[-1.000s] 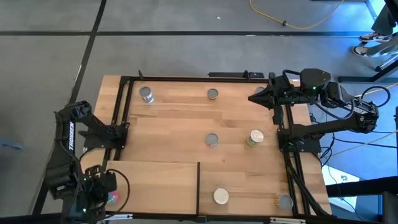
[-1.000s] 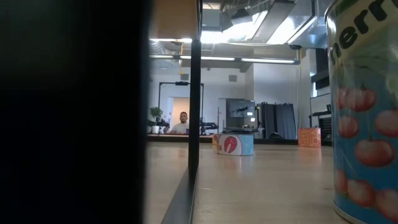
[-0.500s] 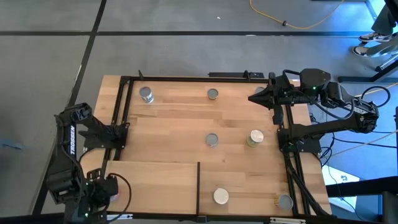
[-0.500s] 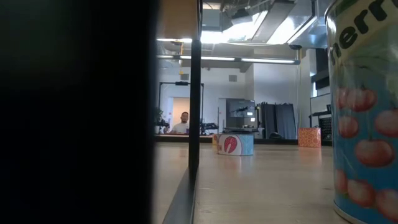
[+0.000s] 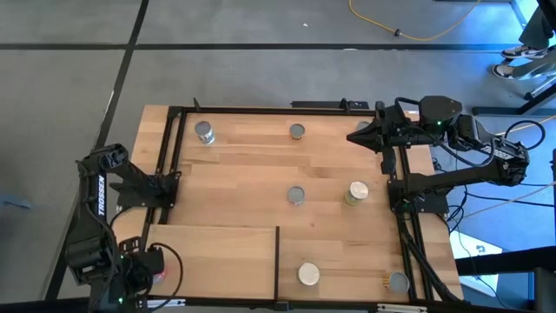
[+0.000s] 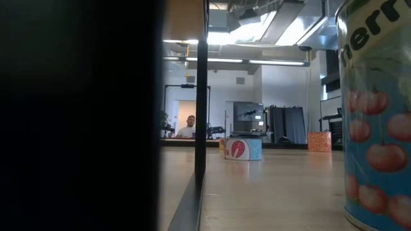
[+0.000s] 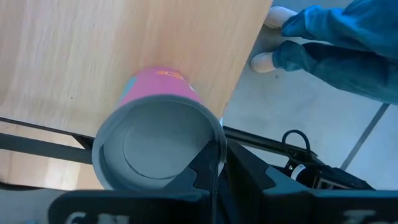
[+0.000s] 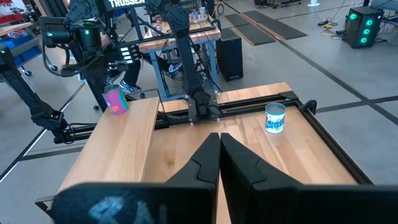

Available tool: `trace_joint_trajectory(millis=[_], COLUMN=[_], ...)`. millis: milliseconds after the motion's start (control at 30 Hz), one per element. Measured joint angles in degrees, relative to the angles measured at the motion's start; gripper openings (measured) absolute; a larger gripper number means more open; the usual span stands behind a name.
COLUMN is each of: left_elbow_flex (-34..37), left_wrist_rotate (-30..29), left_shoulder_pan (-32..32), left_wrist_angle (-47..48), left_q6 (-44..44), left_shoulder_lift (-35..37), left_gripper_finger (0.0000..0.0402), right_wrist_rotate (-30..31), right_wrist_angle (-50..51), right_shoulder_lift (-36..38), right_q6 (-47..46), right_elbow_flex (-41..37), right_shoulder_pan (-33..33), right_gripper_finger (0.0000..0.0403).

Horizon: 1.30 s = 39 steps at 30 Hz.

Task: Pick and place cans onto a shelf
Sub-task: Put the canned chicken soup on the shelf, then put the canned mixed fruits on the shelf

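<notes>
Pink can (image 7: 158, 130) in left gripper (image 7: 214, 180), plain only via wrist views.

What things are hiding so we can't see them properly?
- Low view: a dark shape up close fills the left part and hides the table there.
- Low view: the cherry can is cut off by the picture's edge.
- High view: the pink can in the left gripper is mostly hidden by the arm.
- High view: the silver cans, like this one, are too small for their labels to be read.
- Left wrist view: a person's blue trousers are cut off.

A robotics lab: concrete floor (image 5: 261, 69), workbenches (image 8: 186, 37), glowing computer tower (image 8: 362, 25).
</notes>
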<state>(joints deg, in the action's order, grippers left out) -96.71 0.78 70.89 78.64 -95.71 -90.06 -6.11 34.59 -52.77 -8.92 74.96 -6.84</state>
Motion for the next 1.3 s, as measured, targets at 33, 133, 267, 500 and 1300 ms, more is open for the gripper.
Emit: trace_joint_trajectory(millis=[33,133,267,500,1300], left_elbow_flex=[0.0,0.0,0.0,-4.26,-15.34], left_wrist_rotate=[0.0,-0.04,-0.09,-3.54,-53.44], left_shoulder_pan=[0.0,0.0,0.0,-0.63,-8.46], left_wrist_angle=[0.01,-0.03,-0.05,0.97,11.4], left_q6=[-0.06,-0.14,-0.14,0.25,19.1], left_shoulder_lift=[0.01,0.15,0.17,0.17,9.88], left_gripper_finger=[0.0027,0.0027,0.0028,0.0028,0.0022], right_wrist_rotate=[0.0,0.0,-0.02,-0.06,-0.02], right_wrist_angle=[0.0,0.01,0.02,0.02,-2.66], right_shoulder_lift=[0.0,0.0,0.0,0.0,-1.66], right_q6=[0.01,0.0,0.0,-0.01,0.52], right_elbow_flex=[0.0,0.0,0.0,0.0,0.0], right_shoulder_pan=[0.01,0.01,0.01,0.01,0.03], right_gripper_finger=[0.0016,0.0016,0.0016,0.0016,0.0016])
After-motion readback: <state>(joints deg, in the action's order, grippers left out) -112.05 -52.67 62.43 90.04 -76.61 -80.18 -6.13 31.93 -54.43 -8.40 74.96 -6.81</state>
